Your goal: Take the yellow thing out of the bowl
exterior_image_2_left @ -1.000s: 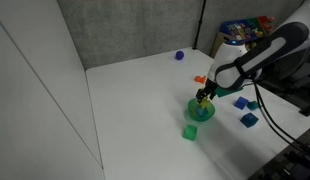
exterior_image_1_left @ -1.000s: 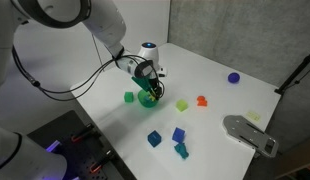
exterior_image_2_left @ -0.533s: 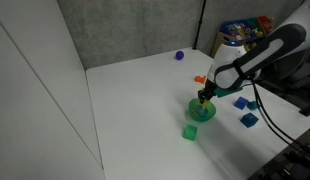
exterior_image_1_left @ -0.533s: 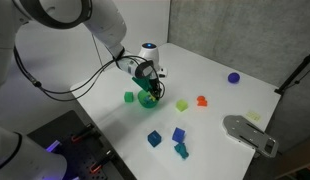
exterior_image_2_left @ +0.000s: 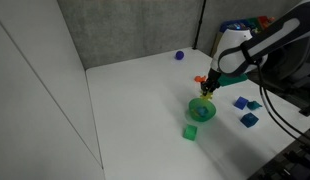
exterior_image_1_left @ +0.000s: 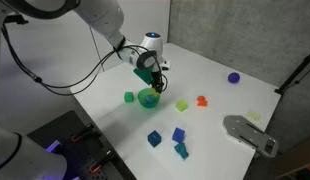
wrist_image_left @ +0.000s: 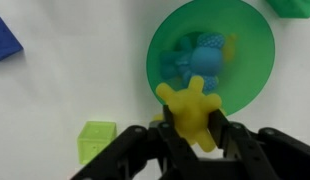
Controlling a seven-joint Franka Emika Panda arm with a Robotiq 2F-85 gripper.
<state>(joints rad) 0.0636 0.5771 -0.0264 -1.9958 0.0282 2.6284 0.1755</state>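
Wrist view, gripper (wrist_image_left: pixel 195 126) clamped on the yellow thing (wrist_image_left: pixel 190 106): lifted clear of the bowl (wrist_image_left: pixel 163 48) within the last second, leaving only a set-down nearby.

One bowl (wrist_image_left: pixel 251 75), one yellow thing (wrist_image_left: pixel 195 108) — two blue blocks (exterior_image_1_left: pixel 154 139), one teal toy (exterior_image_1_left: pixel 181 150), one green cube (exterior_image_1_left: pixel 129 97), one purple ball (exterior_image_1_left: pixel 234 77).

Near the claw (exterior_image_1_left: pixel 154 84), on the white table (exterior_image_1_left: pixel 210 70), sits a small green cube (exterior_image_1_left: pixel 129 97). On the claw's opposite side, also near, lie a lime block (exterior_image_1_left: pixel 181 104) and an orange piece (exterior_image_1_left: pixel 202 100). Well apart from the claw are a purple ball (exterior_image_1_left: pixel 234 77) and a loose cluster: two blue blocks (exterior_image_1_left: pixel 154 139) and a teal toy (exterior_image_1_left: pixel 182 150). In the wrist view a blue toy figure (wrist_image_left: pixel 200 60) lies just ahead of the claw — and a lime-green cube (wrist_image_left: pixel 97 143) sits beside it.
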